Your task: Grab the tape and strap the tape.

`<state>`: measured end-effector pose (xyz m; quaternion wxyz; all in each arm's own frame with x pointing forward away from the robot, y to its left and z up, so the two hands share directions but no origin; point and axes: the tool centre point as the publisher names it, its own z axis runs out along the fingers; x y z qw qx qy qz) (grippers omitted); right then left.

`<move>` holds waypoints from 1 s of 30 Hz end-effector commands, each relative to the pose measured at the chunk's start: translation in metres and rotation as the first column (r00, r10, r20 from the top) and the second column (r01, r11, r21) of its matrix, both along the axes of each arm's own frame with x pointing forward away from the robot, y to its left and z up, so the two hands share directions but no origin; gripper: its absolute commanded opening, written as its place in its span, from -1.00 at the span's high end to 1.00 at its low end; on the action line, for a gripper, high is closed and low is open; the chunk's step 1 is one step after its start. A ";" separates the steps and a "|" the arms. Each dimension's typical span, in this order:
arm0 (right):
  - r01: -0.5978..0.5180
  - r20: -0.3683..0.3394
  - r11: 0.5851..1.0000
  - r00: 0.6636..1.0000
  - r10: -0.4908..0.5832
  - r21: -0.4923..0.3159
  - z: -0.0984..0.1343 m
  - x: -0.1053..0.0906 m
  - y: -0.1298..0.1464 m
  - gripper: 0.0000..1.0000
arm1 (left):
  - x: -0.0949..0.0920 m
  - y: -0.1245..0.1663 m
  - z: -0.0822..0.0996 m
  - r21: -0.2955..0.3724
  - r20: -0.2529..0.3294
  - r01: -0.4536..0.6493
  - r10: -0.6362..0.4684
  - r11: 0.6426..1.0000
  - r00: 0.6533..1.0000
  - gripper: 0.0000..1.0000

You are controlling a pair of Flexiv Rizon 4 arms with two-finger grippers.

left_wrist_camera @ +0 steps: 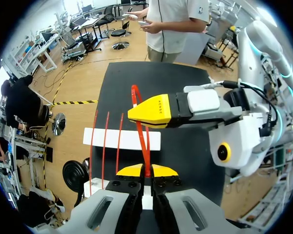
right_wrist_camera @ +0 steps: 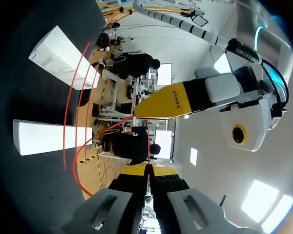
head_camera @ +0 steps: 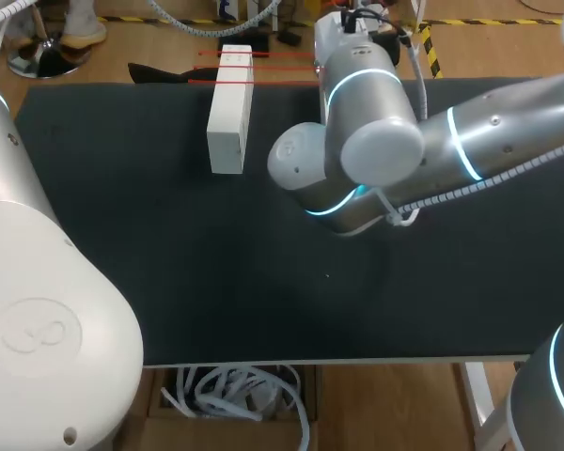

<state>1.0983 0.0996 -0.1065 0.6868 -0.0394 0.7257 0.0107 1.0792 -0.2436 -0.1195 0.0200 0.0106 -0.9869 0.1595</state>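
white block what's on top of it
Three red straps lie across the white block; a fourth red strap, pinched in the left tool, rises over it. The table beneath the block is covered.

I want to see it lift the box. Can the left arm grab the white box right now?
Probably not. The left end effector is shut on the red tape, so its fingers aren't free, though the white box lies close ahead of it.
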 end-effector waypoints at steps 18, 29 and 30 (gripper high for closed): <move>-0.012 -0.010 1.000 1.000 0.012 -0.010 0.000 0.000 0.010 1.00 | 0.000 -0.001 0.001 0.005 -0.002 -0.001 0.001 1.000 1.000 1.00; -0.023 -0.007 1.000 1.000 0.023 -0.018 0.001 -0.003 0.013 1.00 | 0.000 -0.001 0.001 0.005 -0.002 -0.001 0.001 1.000 1.000 1.00; -0.023 -0.008 1.000 1.000 0.023 -0.018 0.000 -0.003 0.013 1.00 | 0.000 -0.001 0.001 0.005 -0.002 -0.001 0.001 1.000 1.000 1.00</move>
